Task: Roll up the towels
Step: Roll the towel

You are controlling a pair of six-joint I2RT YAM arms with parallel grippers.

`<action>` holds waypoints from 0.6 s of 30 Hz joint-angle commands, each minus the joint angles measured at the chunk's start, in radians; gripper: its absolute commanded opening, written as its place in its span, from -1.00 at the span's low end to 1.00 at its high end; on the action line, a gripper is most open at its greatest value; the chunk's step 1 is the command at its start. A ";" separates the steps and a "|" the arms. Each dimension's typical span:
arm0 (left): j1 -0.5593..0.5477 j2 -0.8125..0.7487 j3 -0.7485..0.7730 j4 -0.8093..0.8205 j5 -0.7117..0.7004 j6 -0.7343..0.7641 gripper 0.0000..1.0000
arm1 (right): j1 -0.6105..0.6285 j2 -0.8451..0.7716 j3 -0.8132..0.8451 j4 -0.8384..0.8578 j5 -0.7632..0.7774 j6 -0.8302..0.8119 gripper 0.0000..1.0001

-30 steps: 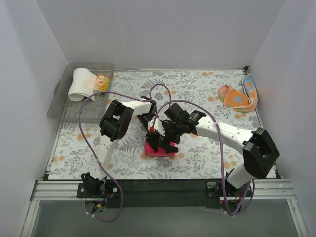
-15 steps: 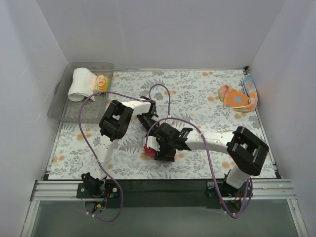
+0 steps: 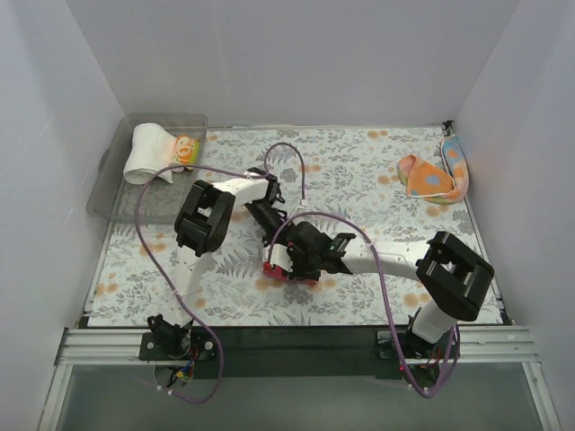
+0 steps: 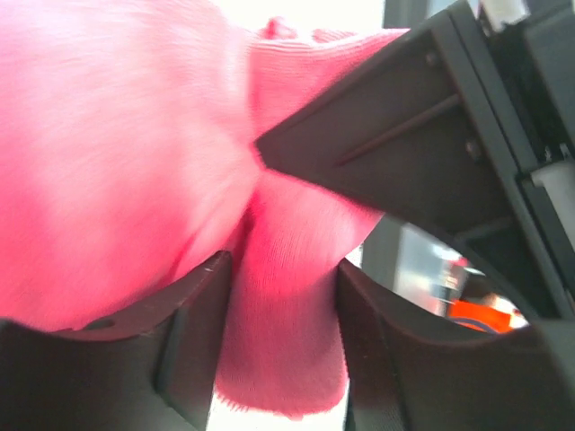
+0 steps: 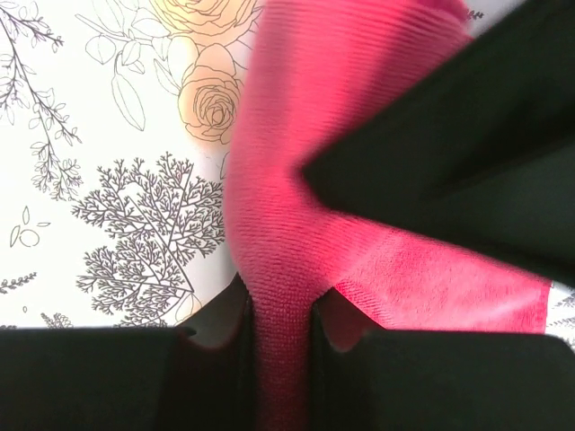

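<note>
From above you get only a sliver of the magenta towel [image 3: 269, 271]. The left gripper [image 3: 272, 235] and right gripper [image 3: 287, 262] cover the rest, and their fingertips are hidden. In the left wrist view the cloth is blurred and runs off the top and left edges, so you cannot tell whether the fingers [image 4: 193, 350] press it. In the right wrist view a dark blurred bar [image 5: 467, 153] hides part of the towel.

A grey-and-orange floral table covering [image 3: 359, 171] is spread flat. A clear plastic bin [image 3: 135, 205] is set at its far-left corner.
</note>
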 commanded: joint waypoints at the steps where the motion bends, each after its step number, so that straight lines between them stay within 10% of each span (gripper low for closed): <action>1: 0.103 -0.090 0.078 0.230 -0.096 0.004 -0.05 | 0.001 0.013 -0.035 -0.103 -0.164 -0.010 -0.97; 2: 0.120 -0.117 0.087 0.228 -0.070 -0.004 0.20 | -0.002 0.020 -0.032 -0.109 -0.199 -0.016 -0.97; 9: 0.294 -0.253 0.161 0.262 0.039 -0.114 0.28 | -0.083 0.072 0.008 -0.172 -0.372 -0.021 -0.97; 18: 0.357 -0.706 -0.282 0.653 -0.091 -0.179 0.34 | -0.221 0.301 0.203 -0.432 -0.669 -0.061 -0.97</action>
